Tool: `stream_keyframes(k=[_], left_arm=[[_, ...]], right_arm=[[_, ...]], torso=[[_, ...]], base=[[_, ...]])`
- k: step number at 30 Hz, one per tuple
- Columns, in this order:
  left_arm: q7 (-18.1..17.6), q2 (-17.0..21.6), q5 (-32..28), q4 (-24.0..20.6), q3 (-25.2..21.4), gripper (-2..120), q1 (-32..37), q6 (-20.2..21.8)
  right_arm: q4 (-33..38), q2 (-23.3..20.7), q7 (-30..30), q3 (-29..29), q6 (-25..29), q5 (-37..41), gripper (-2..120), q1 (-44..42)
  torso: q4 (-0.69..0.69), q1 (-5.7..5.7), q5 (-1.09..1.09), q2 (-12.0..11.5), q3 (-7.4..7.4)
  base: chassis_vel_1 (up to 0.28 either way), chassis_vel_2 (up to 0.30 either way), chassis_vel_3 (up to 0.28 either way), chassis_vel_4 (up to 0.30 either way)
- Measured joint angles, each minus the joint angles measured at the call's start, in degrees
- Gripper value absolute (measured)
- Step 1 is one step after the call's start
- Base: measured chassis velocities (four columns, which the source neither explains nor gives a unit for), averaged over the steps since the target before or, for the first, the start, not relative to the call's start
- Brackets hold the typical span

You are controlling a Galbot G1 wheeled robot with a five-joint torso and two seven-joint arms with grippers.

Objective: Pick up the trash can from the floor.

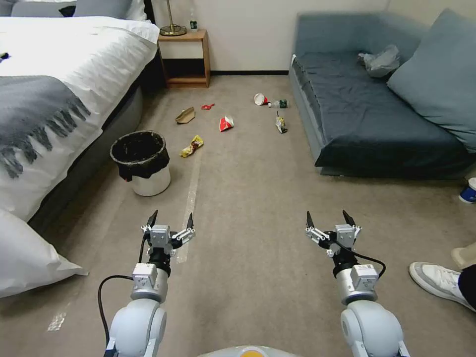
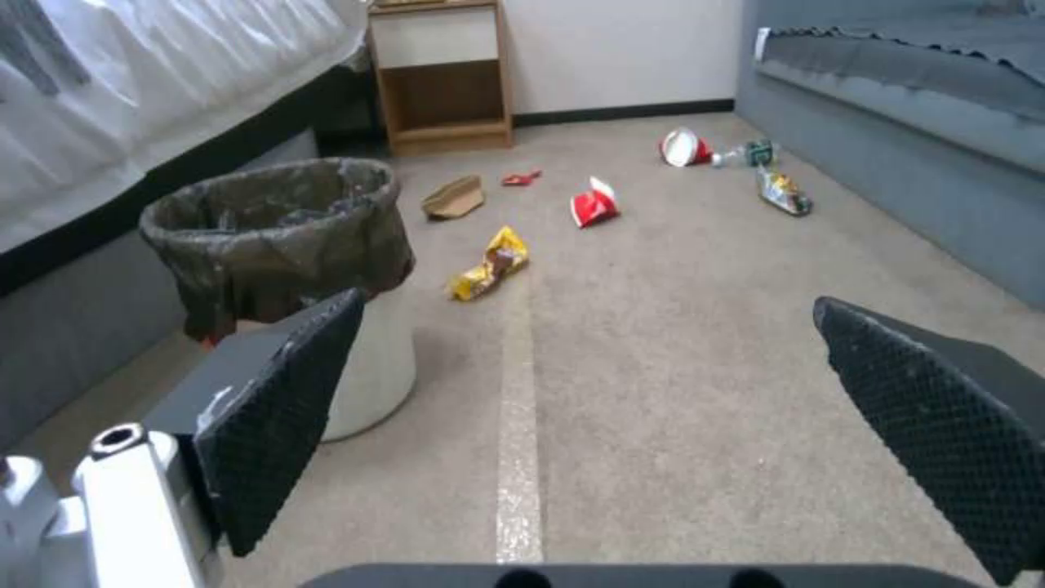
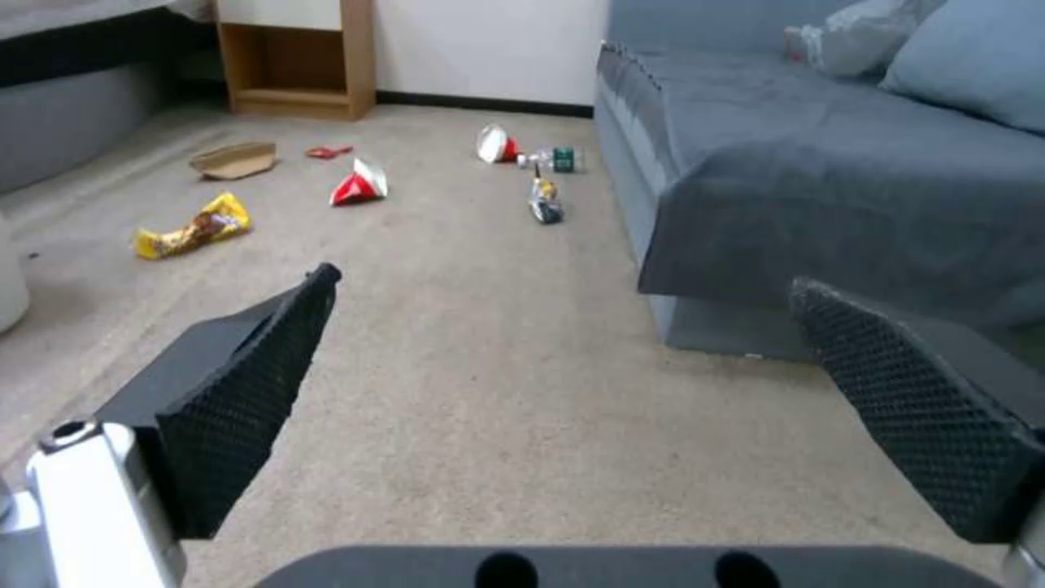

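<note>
— Condition of the trash can (image 1: 143, 163)?

— Upright on the floor (image 1: 248, 208), close beside the bed (image 1: 59, 99). Small round white tub, black bag folded over the rim, mouth open. A clear tape strip (image 1: 191, 198) runs along the carpet just beside it.

— The grippers?

— Left gripper (image 1: 169, 221) hangs above the carpet near the can, not touching it — fingers spread, nothing between them. Right gripper (image 1: 330, 219) likewise spread and empty, well apart from the can, toward the sofa (image 1: 377, 119).
</note>
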Motion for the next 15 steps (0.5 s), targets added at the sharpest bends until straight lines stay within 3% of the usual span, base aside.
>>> stream_keyframes(k=[15], left_arm=[[0.0,0.0,0.0,0.0,0.0,100,0.0,0.0]], right_arm=[[0.0,0.0,0.0,0.0,0.0,0.0,100,0.0]], torso=[[0.0,0.0,0.0,0.0,0.0]], base=[[0.0,0.0,0.0,0.0]])
